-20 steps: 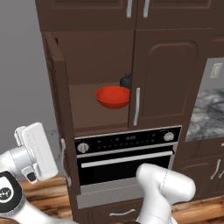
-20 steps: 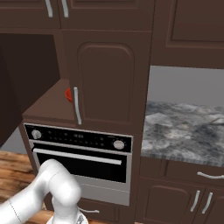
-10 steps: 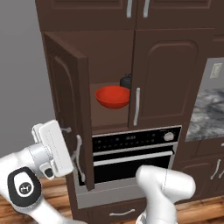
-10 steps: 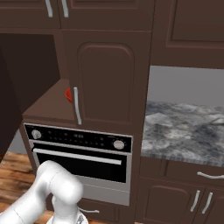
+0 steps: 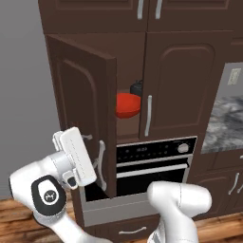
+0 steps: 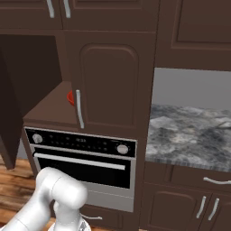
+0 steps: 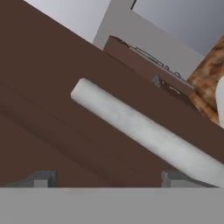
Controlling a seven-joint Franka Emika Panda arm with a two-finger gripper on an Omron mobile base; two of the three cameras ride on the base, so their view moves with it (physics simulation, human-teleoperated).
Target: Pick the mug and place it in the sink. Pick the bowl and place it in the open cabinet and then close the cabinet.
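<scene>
— Dark brown wood first: which step is this?

— The last one, by my reading. Taking the built-in oven (image 5: 154, 159) as the landmark, the cabinet (image 5: 142, 85) sits directly above it, and the red bowl (image 5: 128, 105) lies inside on the shelf, just above the oven's control panel. Placing looks finished; closing is what remains.

— And the door?

— Going left to right in the left base view: the gripper (image 5: 85, 163) is up and to the left of the oven, pressed close to the outer face of the left cabinet door (image 5: 83, 109). That door stands swung part-way, its free edge hanging over the oven's left end, its silver bar handle (image 5: 100, 159) just beside the hand. Then comes the bowl in the gap, then the right door (image 5: 182, 90), which is shut above the oven's right half.

— Are the fingers gripping anything?

— No. In the hand view the two tips stand wide apart with nothing between them. The fingertips (image 7: 41, 179) sit right against the brown door panel (image 7: 57, 113), and the handle (image 7: 144, 131) runs slantwise across just beyond them, nearer the right tip than the left.

— So the next move?

— I judge a steady push on the panel, sweeping the door toward the right door until the two meet above the oven. The hand should stay flat on the wood so it does not snag the handle.

— And the bowl relative to the fingers?

— Well apart: behind the door, inside the cabinet, to the gripper's right and higher.
</scene>
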